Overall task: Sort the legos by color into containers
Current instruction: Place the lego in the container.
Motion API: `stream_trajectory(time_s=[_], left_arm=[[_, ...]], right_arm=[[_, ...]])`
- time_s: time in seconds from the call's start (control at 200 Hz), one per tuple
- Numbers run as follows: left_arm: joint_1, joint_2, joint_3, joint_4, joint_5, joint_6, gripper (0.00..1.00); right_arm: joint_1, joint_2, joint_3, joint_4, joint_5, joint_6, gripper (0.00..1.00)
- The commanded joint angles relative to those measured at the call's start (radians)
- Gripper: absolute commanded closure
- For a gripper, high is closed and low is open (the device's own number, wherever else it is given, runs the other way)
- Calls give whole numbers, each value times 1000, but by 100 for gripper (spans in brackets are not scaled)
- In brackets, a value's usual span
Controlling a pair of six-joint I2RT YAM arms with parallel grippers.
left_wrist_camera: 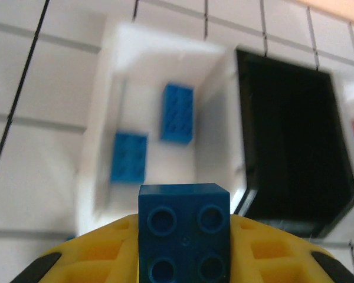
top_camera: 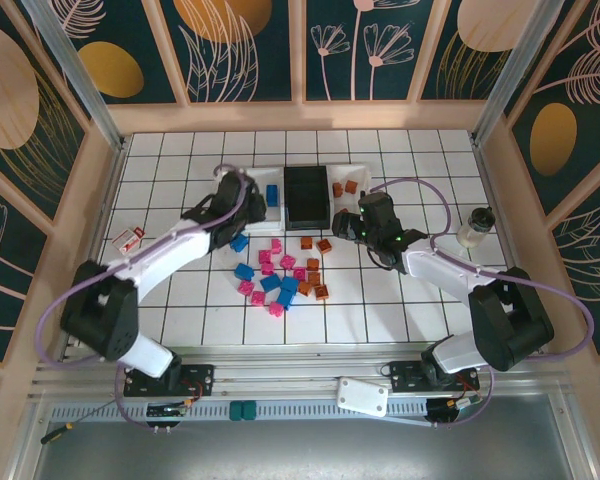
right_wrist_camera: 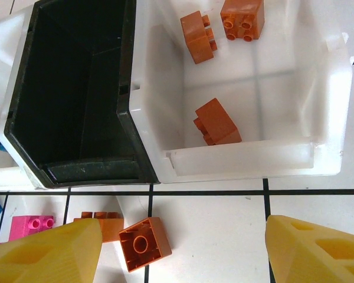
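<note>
Clamping a dark blue brick (left_wrist_camera: pixel 183 233) between its yellow fingers (left_wrist_camera: pixel 94 262), the left gripper (left_wrist_camera: pixel 183 253) hangs just short of the near wall of the left white tray (left_wrist_camera: pixel 97 153). That tray sits toward the far edge of the tiled table (top_camera: pixel 380 310), with two blue bricks (left_wrist_camera: pixel 177 112) lying inside it. From where I stand the grip looks shallow, on the brick's near end only. Let go too soon and the brick would drop onto the table in front of the tray or clip its rim. A swing to the right could tip it into the black tray (left_wrist_camera: pixel 295 141) touching alongside, which looks bare.

The right gripper (right_wrist_camera: pixel 180 250) has its jaws wide apart and holds nothing. It hovers above the tiles just before the near wall of the right white tray (right_wrist_camera: pixel 242 159), where three orange bricks (right_wrist_camera: pixel 217 122) already rest. A loose orange brick (right_wrist_camera: pixel 144 243) lies between its fingers, off toward one side, touching a second orange one (right_wrist_camera: pixel 103 221), with a pink brick (right_wrist_camera: pixel 32 224) just beside. Closing from here could shove the neighbour away or pinch both at once. The rest of the loose pile (top_camera: pixel 280 275) waits mid-table
</note>
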Motion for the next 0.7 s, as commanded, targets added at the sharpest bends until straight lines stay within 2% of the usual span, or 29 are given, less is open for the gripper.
stream_trajectory(time_s=[0.0, 0.125, 0.295, 0.345, 0.45, 0.696], left_arm=[[20, 146, 129, -34, -65, 72, 83], [57, 261, 223, -27, -55, 55, 83], [58, 380, 366, -62, -54, 53, 73], [58, 397, 401, -78, -55, 57, 68], [58, 370, 413, -74, -40, 56, 50], [25, 133, 258, 10, 24, 52, 14]], right_arm=[[25, -19, -18, -18, 4, 18, 27], [39, -45, -37, -28, 1, 18, 27], [72, -61, -58, -45, -8, 20, 27], [84, -62, -66, -49, -15, 18, 27], [116, -51, -85, -50, -42, 22, 27], [202, 14, -102, 17, -99, 43, 26]])
